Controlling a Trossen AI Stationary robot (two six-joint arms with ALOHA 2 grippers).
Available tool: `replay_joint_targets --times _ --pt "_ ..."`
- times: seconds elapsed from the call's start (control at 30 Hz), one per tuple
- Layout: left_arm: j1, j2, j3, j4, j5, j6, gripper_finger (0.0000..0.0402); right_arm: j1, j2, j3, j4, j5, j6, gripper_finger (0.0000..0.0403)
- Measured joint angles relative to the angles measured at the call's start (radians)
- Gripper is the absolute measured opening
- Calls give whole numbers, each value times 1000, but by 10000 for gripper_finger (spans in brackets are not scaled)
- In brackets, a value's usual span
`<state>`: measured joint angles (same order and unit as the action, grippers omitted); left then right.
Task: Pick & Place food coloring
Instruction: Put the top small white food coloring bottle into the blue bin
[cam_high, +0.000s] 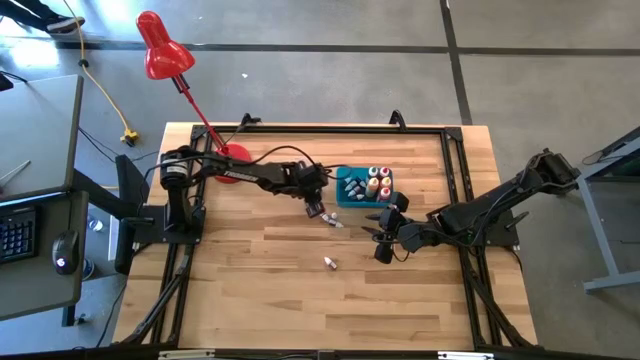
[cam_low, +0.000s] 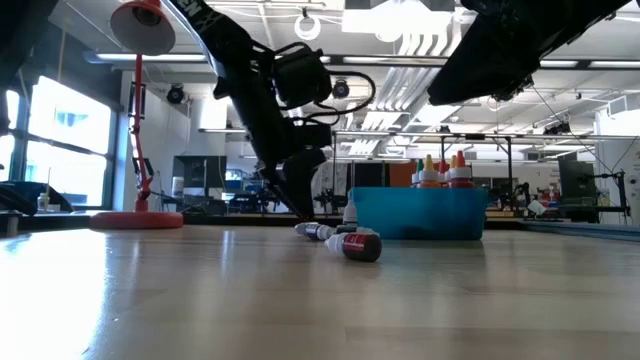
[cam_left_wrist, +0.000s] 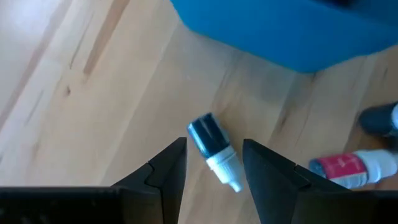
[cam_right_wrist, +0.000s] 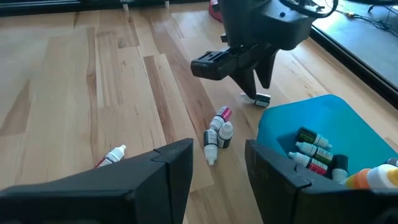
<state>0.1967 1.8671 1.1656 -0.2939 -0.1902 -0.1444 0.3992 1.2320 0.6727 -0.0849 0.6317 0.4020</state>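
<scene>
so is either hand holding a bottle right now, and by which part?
No. The left hand is open, low over a dark bottle lying on the table, not gripping it. The right hand is open and empty, near the blue bin.

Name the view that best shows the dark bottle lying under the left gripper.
Left wrist view: the dark bottle lies between the open left gripper. Right wrist view shows it small, high view a speck, low view hides it behind other bottles.

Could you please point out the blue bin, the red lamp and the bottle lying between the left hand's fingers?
Blue bin (cam_low: 415, 220), low view, front wall.
Red lamp (cam_high: 160, 47), high view, shade.
Bottle (cam_left_wrist: 208, 134), left wrist view, dark body.
</scene>
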Motion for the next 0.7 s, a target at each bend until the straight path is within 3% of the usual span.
replay_joint_targets --times 0.47,0.7 --pt "0 1 -83 92 -26 -44 148 0 0 0 1 4 1 139" --pt "0 1 -102 113 -49 14 86 0 0 0 2 3 1 139"
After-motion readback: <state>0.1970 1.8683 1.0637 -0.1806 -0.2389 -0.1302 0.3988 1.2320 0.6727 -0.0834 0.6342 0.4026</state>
